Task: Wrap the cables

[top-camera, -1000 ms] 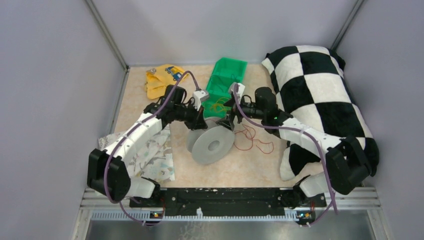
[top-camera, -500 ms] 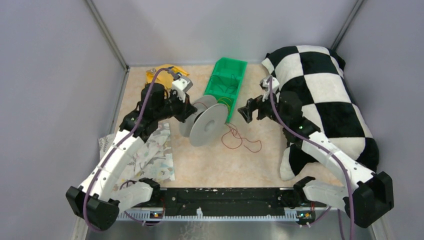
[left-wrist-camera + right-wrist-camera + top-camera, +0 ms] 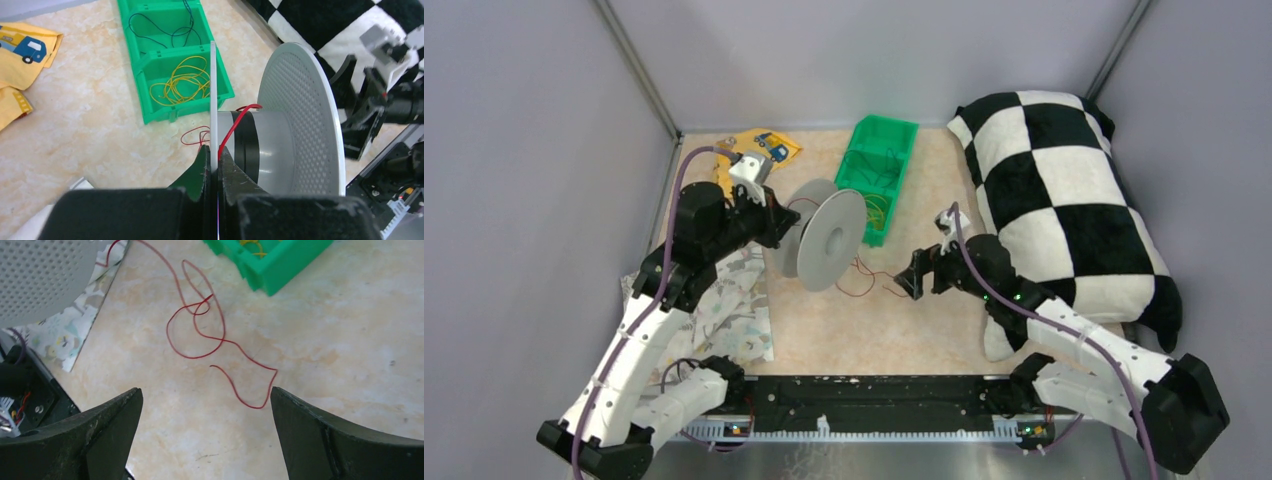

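The grey spool [image 3: 824, 240] stands on edge, held off the table left of centre. My left gripper [image 3: 776, 225] is shut on its thin near flange [image 3: 213, 100], one finger on each side, gripper [image 3: 214, 161]. The cable [image 3: 231, 131], a thin red wire, runs from the spool's core down past the fingers. Its loose length curls in loops on the table [image 3: 869, 280]. My right gripper [image 3: 914, 280] hovers open just right of those loops. In the right wrist view the cable [image 3: 200, 325] lies ahead of the wide-apart jaws of that gripper [image 3: 206, 396], its free end midway between the fingers.
A green bin [image 3: 902, 135] behind the spool holds a yellow wire bundle [image 3: 182, 80] and a dark wire. A checkered pillow [image 3: 1064, 200] fills the right side. A yellow cloth [image 3: 769, 148] lies at the back left, a patterned cloth [image 3: 729, 315] at the near left.
The left arm has carried the spool back and left and stood it more upright. The right gripper drew away from the spool, then came nearer over the loose wire.
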Tool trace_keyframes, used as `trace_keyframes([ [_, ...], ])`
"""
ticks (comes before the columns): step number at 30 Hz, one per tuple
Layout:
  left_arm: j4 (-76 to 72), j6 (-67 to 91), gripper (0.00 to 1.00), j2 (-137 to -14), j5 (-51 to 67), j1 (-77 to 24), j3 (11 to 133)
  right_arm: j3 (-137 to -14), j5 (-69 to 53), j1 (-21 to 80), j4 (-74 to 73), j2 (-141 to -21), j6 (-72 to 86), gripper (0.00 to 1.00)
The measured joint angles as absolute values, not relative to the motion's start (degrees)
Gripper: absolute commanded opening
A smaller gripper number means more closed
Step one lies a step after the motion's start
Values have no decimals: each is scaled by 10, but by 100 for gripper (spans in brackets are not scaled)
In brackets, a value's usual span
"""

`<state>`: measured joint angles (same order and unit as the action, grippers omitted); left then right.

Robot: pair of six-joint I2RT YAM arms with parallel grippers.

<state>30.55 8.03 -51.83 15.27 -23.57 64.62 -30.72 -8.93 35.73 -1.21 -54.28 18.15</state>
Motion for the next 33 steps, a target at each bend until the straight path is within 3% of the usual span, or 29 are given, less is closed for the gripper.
trace_keyframes([
  [5, 306, 119, 0, -510, 149, -236, 646, -273, -59, 430, 53, -541, 203, 95],
  [10, 311, 152, 0, -507, 149, -236, 646, -239, -39, 463, 124, -575, 206, 62],
  [11, 313, 159, 0, -506, 150, -236, 647, -237, -36, 464, 137, -592, 205, 61],
  [28, 328, 221, 0, -486, 141, -236, 688, -271, 57, 505, 312, -825, 176, 66],
  [33, 343, 227, 0, -485, 140, -236, 739, -280, 62, 509, 365, -880, 156, 73],
])
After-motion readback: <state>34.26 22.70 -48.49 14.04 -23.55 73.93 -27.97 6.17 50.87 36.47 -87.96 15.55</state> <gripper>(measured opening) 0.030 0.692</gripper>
